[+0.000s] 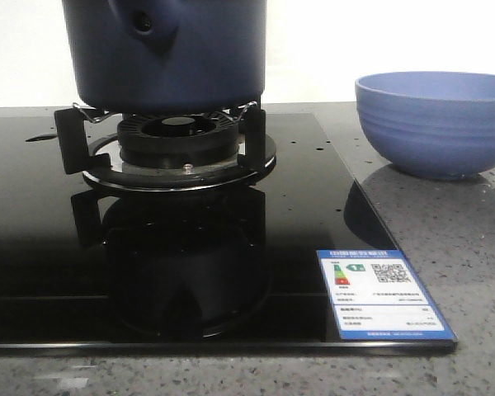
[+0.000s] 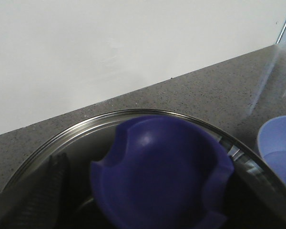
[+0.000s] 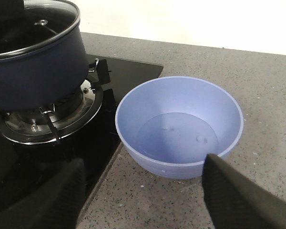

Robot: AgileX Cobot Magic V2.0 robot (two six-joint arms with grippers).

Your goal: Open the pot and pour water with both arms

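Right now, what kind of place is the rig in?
Likely a kitchen counter, real or mocked up: a black glass gas hob set in a grey speckled stone worktop, with a dark navy-blue lidded pot on the burner and a periwinkle-blue ribbed bowl beside it.

- The grey speckled countertop point(image 1: 478, 272) is carrying everything, running back to a plain white wall.
- A glossy black glass hob point(image 1: 190, 272) is lying flat on it, taking up its left and middle part.
- A periwinkle-blue ribbed bowl point(image 1: 436, 122) is sitting straight on the stone, just off the hob's far right corner.
- A blue and white energy label point(image 1: 384, 294) is sticking to the hob's near right corner.
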